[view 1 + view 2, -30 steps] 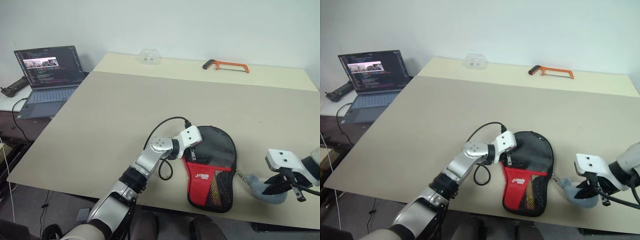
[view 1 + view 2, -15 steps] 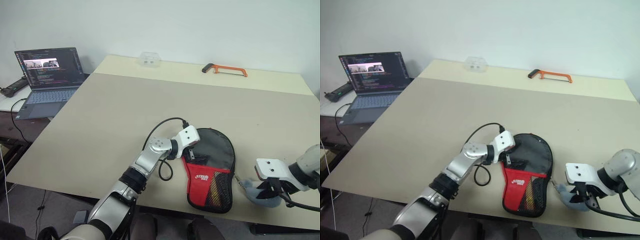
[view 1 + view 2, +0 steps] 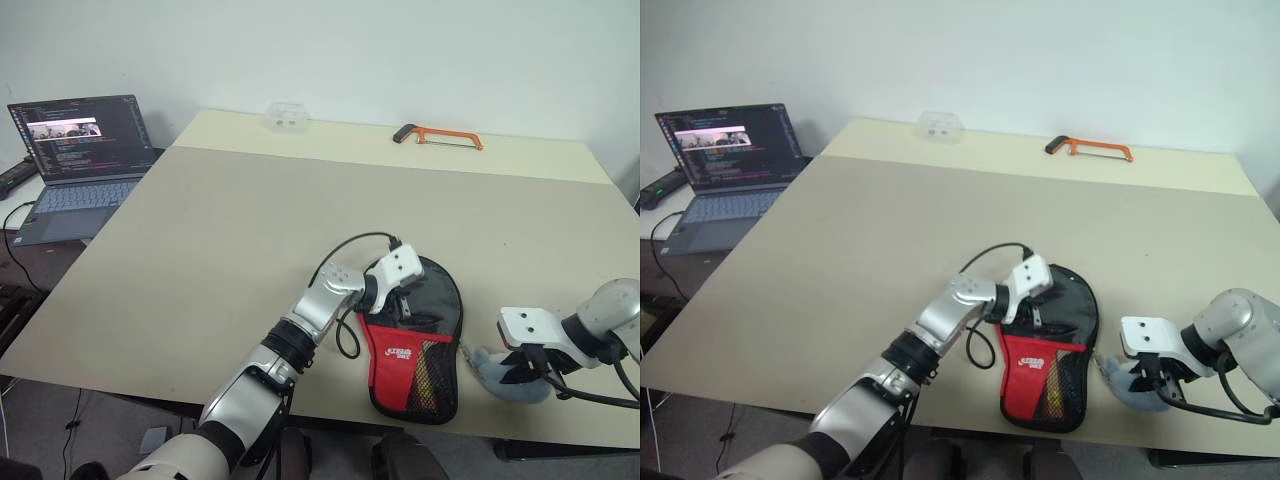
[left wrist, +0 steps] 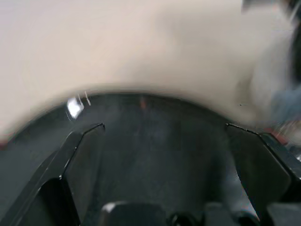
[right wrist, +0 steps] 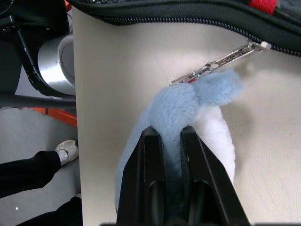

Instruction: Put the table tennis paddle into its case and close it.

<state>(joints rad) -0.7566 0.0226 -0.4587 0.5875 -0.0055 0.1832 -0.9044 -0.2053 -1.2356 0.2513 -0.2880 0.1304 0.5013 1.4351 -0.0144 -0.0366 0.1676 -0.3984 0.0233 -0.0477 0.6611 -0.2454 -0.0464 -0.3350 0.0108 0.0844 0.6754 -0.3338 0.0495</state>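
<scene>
On the case (image 3: 420, 340), left end effector (image 3: 403, 300) spread wide, right end effector (image 5: 170, 141) clenching blue plush charm (image 5: 188, 108).

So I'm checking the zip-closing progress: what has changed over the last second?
Very little. The right pincer stays shut on the fluffy blue and white charm clipped to the zip pull, drawn slightly nearer the black and red paddle-shaped fabric case. The left pincer remains open over the case's black upper part. The case hasn't moved; only the camera view shifted.
</scene>
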